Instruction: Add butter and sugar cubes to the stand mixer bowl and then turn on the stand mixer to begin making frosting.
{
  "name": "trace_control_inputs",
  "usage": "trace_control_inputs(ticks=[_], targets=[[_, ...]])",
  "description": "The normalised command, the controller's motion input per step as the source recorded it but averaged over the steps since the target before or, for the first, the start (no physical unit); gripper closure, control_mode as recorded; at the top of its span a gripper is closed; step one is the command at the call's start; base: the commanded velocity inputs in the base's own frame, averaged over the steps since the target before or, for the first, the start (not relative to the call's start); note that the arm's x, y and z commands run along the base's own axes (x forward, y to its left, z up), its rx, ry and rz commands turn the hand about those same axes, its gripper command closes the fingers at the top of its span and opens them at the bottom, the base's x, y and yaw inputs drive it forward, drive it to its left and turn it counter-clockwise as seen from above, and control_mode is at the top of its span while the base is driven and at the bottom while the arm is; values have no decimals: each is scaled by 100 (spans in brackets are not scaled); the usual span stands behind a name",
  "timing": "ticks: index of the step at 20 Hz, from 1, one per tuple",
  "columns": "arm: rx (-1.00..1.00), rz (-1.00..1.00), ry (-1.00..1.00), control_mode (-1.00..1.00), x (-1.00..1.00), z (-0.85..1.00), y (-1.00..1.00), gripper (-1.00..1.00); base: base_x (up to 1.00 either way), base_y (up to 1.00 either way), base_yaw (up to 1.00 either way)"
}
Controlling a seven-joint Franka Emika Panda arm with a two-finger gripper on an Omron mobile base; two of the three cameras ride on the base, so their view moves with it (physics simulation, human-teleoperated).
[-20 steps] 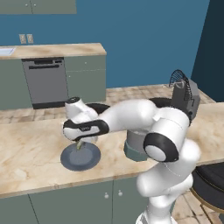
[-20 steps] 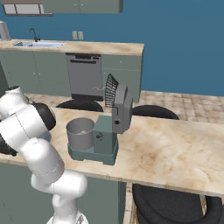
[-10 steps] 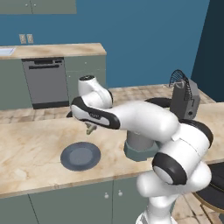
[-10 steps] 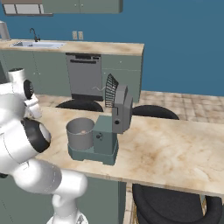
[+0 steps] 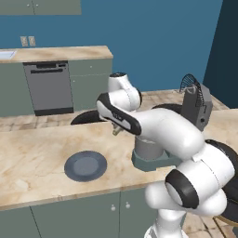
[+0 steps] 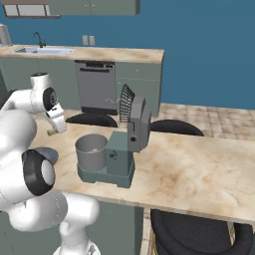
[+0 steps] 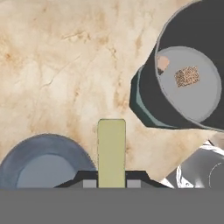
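Since a second ago the gripper [image 7: 111, 183] has risen off the plate [image 7: 26, 159] and swung toward the mixer [image 6: 130, 137], clamped on the butter [image 7: 111, 153], which sticks out straight ahead of its fingertips. Beyond the gripper, to one side, the bowl [image 7: 186, 85] stands open with two cubes [image 7: 187, 76] inside; the plate lies off to the other side.

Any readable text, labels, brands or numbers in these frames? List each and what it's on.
None: no view shows readable text.
The stand mixer has plain panels and unmarked knobs.
The stand mixer bowl is bare metal, no markings.
The dishwasher front shows no legible brand or numbers.
The wall outlets are blank plates.
The butter held in the gripper carries no label.
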Motion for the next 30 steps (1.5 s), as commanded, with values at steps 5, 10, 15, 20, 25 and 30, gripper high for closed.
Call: trace_control_inputs(ticks=[5,10,15,20,25,30], targets=[[0,-7,0,-100,28,0,-76,100,0,0,0],[0,-6,0,-100,23,0,-62,100,0,0,0],[0,-3,0,-100,9,-9,-41,100,0,0,0],[0,-2,0,-100,0,-35,-17,100,0,0,0],[0,-1,0,-100,13,-37,-13,100,0,0,0],[0,-2,0,-100,25,-29,-28,100,0,0,0]])
